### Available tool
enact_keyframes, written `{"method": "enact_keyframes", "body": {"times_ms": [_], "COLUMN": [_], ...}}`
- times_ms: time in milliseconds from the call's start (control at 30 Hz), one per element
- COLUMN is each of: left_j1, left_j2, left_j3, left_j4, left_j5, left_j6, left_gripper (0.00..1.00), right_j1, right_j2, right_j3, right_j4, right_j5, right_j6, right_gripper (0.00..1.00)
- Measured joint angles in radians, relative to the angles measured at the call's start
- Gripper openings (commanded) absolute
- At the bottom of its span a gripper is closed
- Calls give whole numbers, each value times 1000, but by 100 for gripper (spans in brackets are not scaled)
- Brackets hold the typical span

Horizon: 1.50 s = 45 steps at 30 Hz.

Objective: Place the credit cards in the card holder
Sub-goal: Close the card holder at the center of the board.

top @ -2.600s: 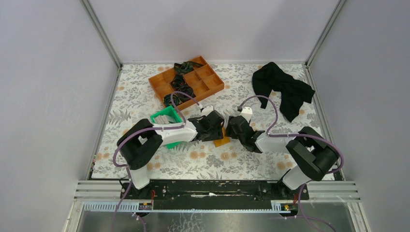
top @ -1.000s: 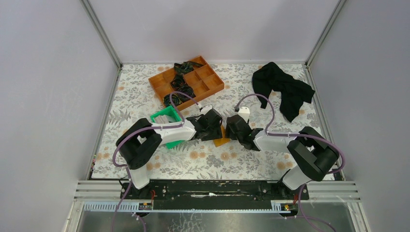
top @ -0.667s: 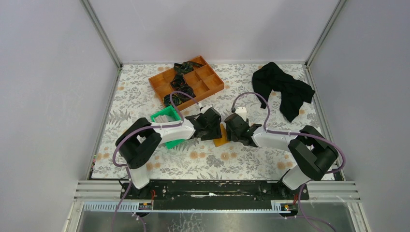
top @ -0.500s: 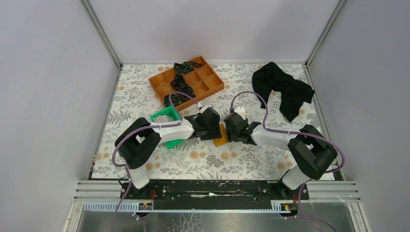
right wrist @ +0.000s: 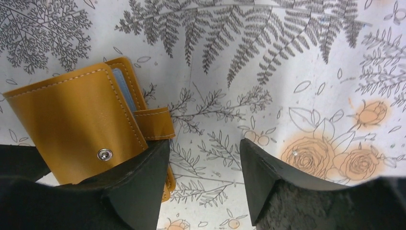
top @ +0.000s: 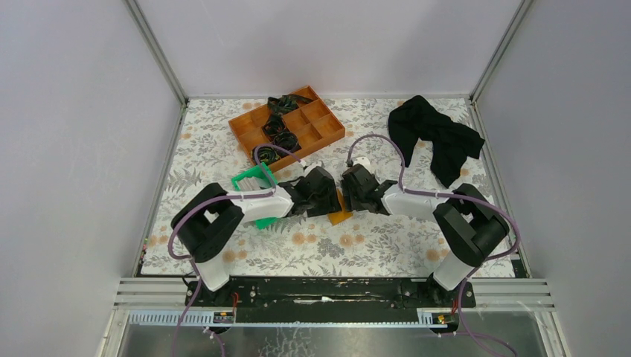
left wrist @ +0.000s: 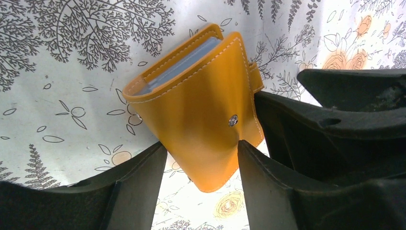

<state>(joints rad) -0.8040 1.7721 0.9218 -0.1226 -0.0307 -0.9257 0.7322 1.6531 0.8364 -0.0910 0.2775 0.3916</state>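
Wallet (top: 341, 216) sitting centre of top view on floral surface (top: 335, 249), flap unsnapped; left hand (left wrist: 201, 143) pinching its lower sides between half-spread fingers; right hand (right wrist: 205, 143) hovering just beside it, gaping wide, holding nothing.

I'm looking into a booth closed by plain pale grey walls (top: 67, 134) on the left, right and far sides. Bare aluminium posts (top: 158, 52) run down the two far corners. The table is covered by a white cloth (top: 372, 245) printed with grey ferns and peach roses. A ribbed metal rail (top: 149, 291) crosses the near edge. The light is soft and even.
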Motion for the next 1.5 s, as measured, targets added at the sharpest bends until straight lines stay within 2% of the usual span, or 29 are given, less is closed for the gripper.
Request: {"method": "enact_keyframes", "body": {"times_ms": [400,800,1133,1267,1500], "left_j1": [16,94,113,117,117], "left_j2": [-48,-77,-47,-32,-45], "left_j3": [-60,-99,-110,-110,-123], "left_j4": [53,76,190,232,257], "left_j5": [-11,-92,-77,-63,-59], "left_j6": [-33,-50,-51,-51,-52], "left_gripper": [70,69,67,67,67], "right_j1": [-6,1,129,140,140], "right_j2": [2,-75,-109,-115,-151], "right_j3": [27,-43,-66,-66,-58], "right_j4": [-42,-45,-60,-81,-170], "right_j5": [-18,-184,-256,-246,-109], "right_j6": [-81,-35,32,31,-38], "right_gripper": [66,63,63,64,66]}}
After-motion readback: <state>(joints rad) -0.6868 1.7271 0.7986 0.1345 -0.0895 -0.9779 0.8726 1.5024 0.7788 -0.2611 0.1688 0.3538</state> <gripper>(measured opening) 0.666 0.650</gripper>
